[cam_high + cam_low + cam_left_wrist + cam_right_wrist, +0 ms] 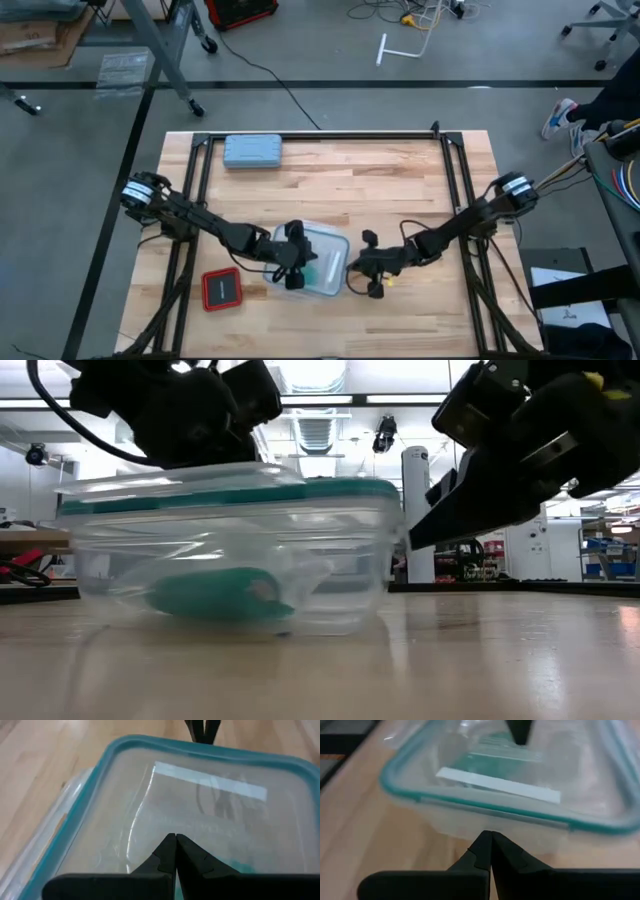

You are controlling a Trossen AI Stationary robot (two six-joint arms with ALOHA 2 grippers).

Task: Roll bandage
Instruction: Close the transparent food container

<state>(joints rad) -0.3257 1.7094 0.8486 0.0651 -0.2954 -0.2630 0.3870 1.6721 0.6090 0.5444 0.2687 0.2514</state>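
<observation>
Two dark arms reach in over the wooden bench (pixel 400 190) and meet at a clear plastic box (pixel 325 262) near the lower middle of the overhead frame. The box has a see-through lid (pixel 210 805) with a teal rim, and the lid sits on the box.

The bandage (pixel 215 595) lies inside the box, on its floor, a teal-green lump seen through the clear wall in the level view, toward the left side of the box in that picture. In the right wrist view it shows only as a green blur under the lid.

The left gripper (pixel 176 840) hangs over the lid, its two dark fingers pressed together with nothing between them. In the overhead view it sits at the box's left edge (pixel 290 262).

The right gripper (pixel 490 837) is just outside the box's right-hand wall, also clenched tight on nothing, its tips pointing at the side of the box below the teal rim. From above it shows just to the right of the box (pixel 368 268). I cannot tell whether either gripper touches the plastic.

A grey-blue case (pixel 252 151) lies at the upper left of the bench, well apart from the box. A small red and black device (pixel 222 289) lies at the lower left, near the left arm.
</observation>
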